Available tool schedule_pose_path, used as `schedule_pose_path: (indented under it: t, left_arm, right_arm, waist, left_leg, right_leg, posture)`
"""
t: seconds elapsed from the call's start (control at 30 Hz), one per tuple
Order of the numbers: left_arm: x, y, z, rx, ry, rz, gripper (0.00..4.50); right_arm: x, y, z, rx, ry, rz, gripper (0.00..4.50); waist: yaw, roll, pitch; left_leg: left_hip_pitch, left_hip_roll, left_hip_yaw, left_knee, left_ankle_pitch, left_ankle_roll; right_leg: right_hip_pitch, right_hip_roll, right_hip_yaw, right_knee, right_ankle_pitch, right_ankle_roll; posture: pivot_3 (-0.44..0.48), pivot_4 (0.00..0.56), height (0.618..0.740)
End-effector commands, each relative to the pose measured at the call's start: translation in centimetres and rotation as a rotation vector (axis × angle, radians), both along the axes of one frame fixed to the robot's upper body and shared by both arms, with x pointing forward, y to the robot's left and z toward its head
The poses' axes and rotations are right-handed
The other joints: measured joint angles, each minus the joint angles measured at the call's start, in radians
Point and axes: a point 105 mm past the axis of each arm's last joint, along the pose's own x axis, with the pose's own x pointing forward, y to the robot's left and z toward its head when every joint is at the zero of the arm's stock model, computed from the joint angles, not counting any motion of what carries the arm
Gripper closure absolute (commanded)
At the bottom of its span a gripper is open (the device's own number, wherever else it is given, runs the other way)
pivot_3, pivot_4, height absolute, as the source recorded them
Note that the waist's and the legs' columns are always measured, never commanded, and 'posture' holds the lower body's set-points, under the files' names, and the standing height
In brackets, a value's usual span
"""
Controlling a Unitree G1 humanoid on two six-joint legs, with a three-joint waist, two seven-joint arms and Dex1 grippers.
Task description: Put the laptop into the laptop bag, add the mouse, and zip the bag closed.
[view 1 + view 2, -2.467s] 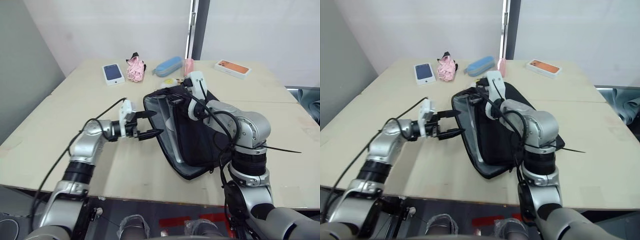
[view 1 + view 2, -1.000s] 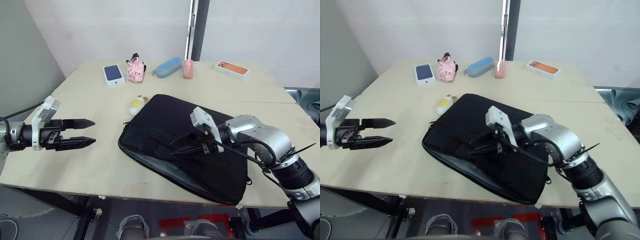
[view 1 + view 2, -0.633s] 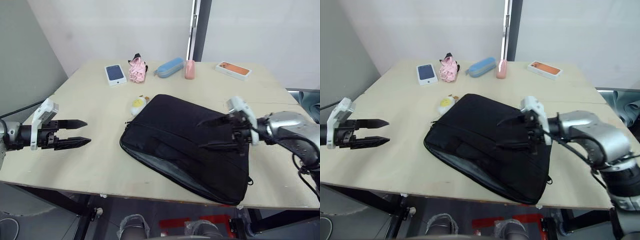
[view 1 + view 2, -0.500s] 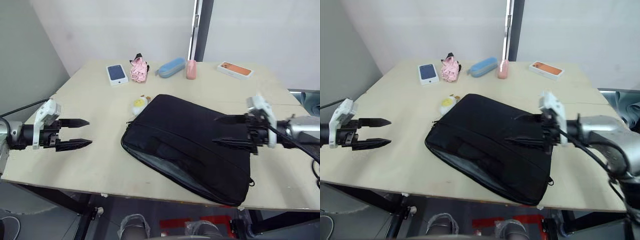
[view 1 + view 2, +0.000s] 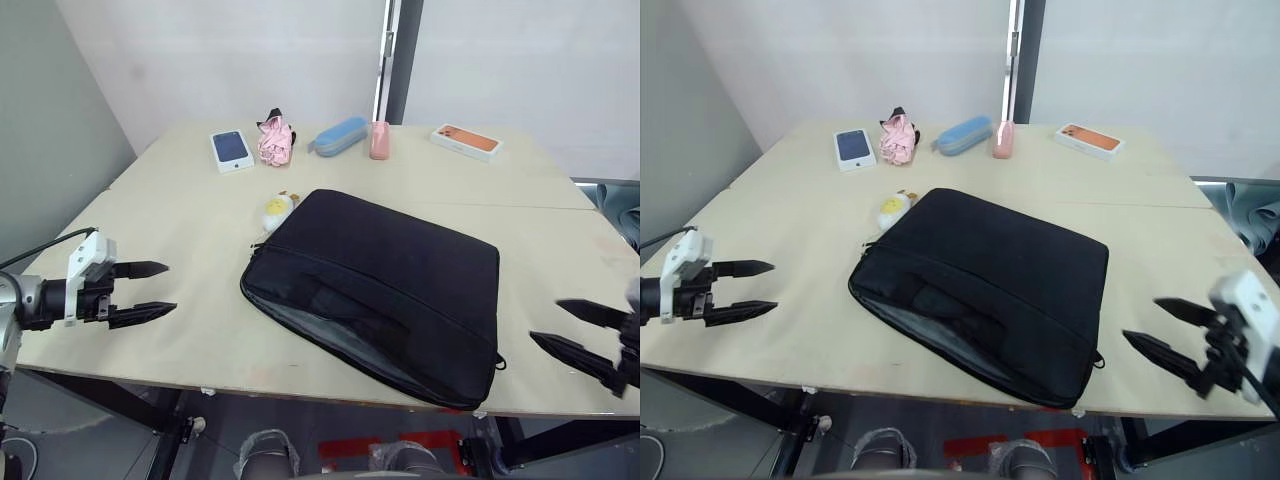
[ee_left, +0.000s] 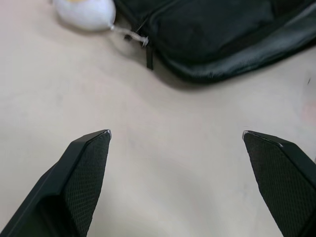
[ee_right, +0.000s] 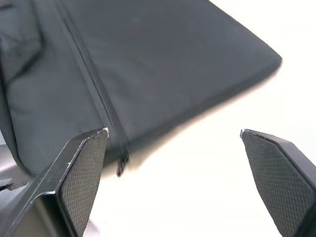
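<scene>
Left eye view shows the laptop bag (image 5: 375,290) lying flat on the bench (image 5: 190,215), no laptop or mouse outside it, so I judge the task nearly done, while the left gripper (image 5: 140,291) and right gripper (image 5: 585,335) hover wide open and empty.

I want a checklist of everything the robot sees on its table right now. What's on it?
Surface: pale wooden table, made of boards joined side by side.
Job's things: black laptop bag lies flat in the middle, front pocket gaping; laptop and mouse nothing seen.
Clutter: yellow-and-white plush toy at the bag's far left corner; blue phone box, pink bundle, blue pouch, pink bottle and orange phone box along the far edge.
Grippers: left gripper open over bare table; right gripper open, off the bag's right side.
Cables: black cable by the left arm.
Surroundings: white wall behind.
</scene>
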Motion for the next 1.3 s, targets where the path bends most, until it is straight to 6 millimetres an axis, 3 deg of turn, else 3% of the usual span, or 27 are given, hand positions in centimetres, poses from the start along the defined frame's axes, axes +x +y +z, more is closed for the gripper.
schedule_pose_path:
  t: [0.03,0.17,0.37,0.47,0.57,0.73,1.13,1.17,1.3]
  left_arm:
    - [0.0,0.6,1.1,0.033,-0.046,-0.005,0.00]
    - [0.9,-1.3,1.0,0.054,-0.090,-0.101,0.00]
    - [4.2,-7.1,1.1,0.063,-0.160,-0.324,0.00]
    - [5.7,-9.8,1.1,0.055,-0.198,-0.405,0.00]
    - [6.5,-12.1,-0.3,0.101,-0.220,-0.503,0.00]
    - [7.2,-13.2,-2.7,0.180,-0.202,-0.566,0.00]
    - [7.6,-15.5,-2.9,0.132,-0.245,-0.629,0.00]
    - [7.7,-15.7,-2.8,0.118,-0.244,-0.625,0.54]
    - [8.0,-15.7,-2.4,0.091,-0.236,-0.601,1.89]
  right_arm:
    - [-0.9,0.1,1.5,-0.031,-0.056,-0.005,0.02]
    - [-1.4,1.2,1.7,-0.030,-0.038,0.020,0.02]
    - [-2.9,5.8,2.3,-0.001,0.019,0.191,0.02]
    - [-3.3,7.2,2.6,-0.011,0.041,0.249,0.02]
    - [-3.6,8.2,3.0,-0.030,0.043,0.292,0.02]
    - [-3.6,9.0,3.8,-0.035,0.009,0.293,0.02]
    - [-3.8,8.4,3.5,-0.039,0.011,0.230,0.02]
    - [-3.9,8.4,3.5,-0.040,0.011,0.228,0.00]
    - [-4.0,8.0,3.4,-0.049,0.015,0.216,0.00]
  waist:
    - [0.000,0.000,0.000]
    - [0.003,0.000,0.000]
    - [0.031,0.001,-0.001]
    - [0.037,0.001,-0.001]
    - [0.039,0.001,-0.001]
    - [0.039,0.001,-0.001]
    - [0.054,0.000,-0.001]
    - [0.055,0.000,-0.001]
    - [0.055,0.000,-0.001]
  left_leg:
    - [0.000,0.000,0.000,0.000,0.000,0.000]
    - [0.001,0.000,-0.001,-0.001,0.000,0.000]
    - [0.002,-0.001,0.000,-0.001,0.000,0.001]
    - [0.001,-0.001,0.000,0.000,0.000,0.001]
    - [0.000,-0.001,0.001,0.000,0.000,0.001]
    - [0.000,-0.001,0.001,-0.001,0.000,0.001]
    - [-0.001,-0.004,-0.001,-0.001,0.000,0.002]
    - [-0.001,-0.004,-0.001,-0.001,0.000,0.002]
    - [-0.001,-0.004,-0.001,-0.001,0.000,0.002]
  right_leg:
    - [0.000,0.000,0.000,0.000,0.000,0.000]
    - [0.002,0.000,-0.001,0.000,0.000,0.001]
    - [0.004,-0.003,-0.002,0.000,-0.001,0.002]
    - [0.004,-0.003,-0.002,-0.001,-0.001,0.002]
    - [0.003,-0.003,-0.002,-0.002,-0.001,0.003]
    - [0.003,-0.003,-0.001,-0.002,-0.001,0.005]
    - [0.005,-0.006,-0.004,-0.004,-0.001,0.006]
    - [0.005,-0.006,-0.004,-0.004,-0.001,0.006]
    - [0.005,-0.006,-0.005,-0.005,-0.001,0.006]
  posture:
    - [0.000,0.150,0.740]
    - [0.000,0.150,0.740]
    - [0.000,0.150,0.740]
    - [0.000,0.150,0.740]
    - [0.000,0.150,0.740]
    - [0.000,0.150,0.740]
    - [0.000,0.150,0.740]
    - [0.000,0.150,0.740]
    - [0.000,0.150,0.740]
